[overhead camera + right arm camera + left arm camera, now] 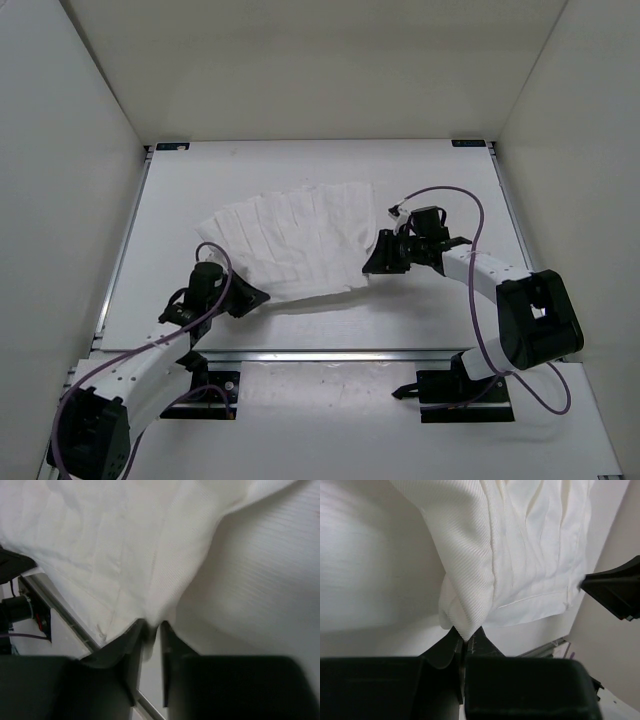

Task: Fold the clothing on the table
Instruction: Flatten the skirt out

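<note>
The clothing (295, 240) is a thin white pleated garment spread across the middle of the table (440, 170). My left gripper (250, 298) is at its near left corner. In the left wrist view the left gripper (465, 639) is shut on a pinched fold of the clothing (520, 545). My right gripper (378, 262) is at the garment's right edge. In the right wrist view the right gripper (154, 626) has its jaws a narrow gap apart, and the clothing (110, 545) comes to a point right at the tips.
A metal rail (330, 354) runs along the near edge of the table in front of the arm bases. White walls (70, 150) close in the left, right and back. The right arm's black gripper (615, 587) shows at the right of the left wrist view.
</note>
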Controlling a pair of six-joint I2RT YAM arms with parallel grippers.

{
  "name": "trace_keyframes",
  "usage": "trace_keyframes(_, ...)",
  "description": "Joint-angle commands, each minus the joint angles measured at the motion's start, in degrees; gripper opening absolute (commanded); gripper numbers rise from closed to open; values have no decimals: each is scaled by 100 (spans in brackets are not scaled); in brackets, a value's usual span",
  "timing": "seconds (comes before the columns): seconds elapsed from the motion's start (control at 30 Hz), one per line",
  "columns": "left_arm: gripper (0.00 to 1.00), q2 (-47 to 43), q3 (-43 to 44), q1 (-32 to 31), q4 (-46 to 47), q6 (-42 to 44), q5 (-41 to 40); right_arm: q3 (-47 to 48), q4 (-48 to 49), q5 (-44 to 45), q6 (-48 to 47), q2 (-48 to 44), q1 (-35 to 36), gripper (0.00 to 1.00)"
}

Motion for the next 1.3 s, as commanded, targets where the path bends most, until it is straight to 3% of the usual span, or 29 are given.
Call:
trace_keyframes(0.0,0,-228,-202,134,-571,12,-254,10,227,272,-158,1,-35,41)
trace_keyframes(0.03,0,-255,-167,142,-640,11,-263,10,210,290,-141,1,-69,50)
trace_keyframes(0.07,0,-229,-167,142,-676,64,-229,-33,227,316,-150,27,-34,68)
trace_keyframes(0.1,0,-168,-114,151,-746,108,-289,-16,227,273,-115,10,-86,79)
trace_keyframes(0.17,0,-79,-44,107,-808,196,-316,-34,306,246,-150,19,-95,89)
trace_keyframes(0.37,0,97,0,186,-887,196,-360,63,192,412,-307,256,212,87)
trace_keyframes(0.67,0,333,97,318,-878,249,-308,292,-300,808,-492,704,634,66)
trace_keyframes(0.83,0,667,123,309,-773,345,-185,291,-257,721,-361,906,766,48)
trace_keyframes(1.03,0,782,194,406,-940,565,-194,362,-187,677,-264,1152,977,40)
trace_keyframes(1.2,0,800,203,503,-1001,653,-202,354,-98,606,-115,1214,1047,21)
trace_keyframes(1.27,0,835,211,546,-1019,705,-193,310,-46,685,-19,1258,1082,7)
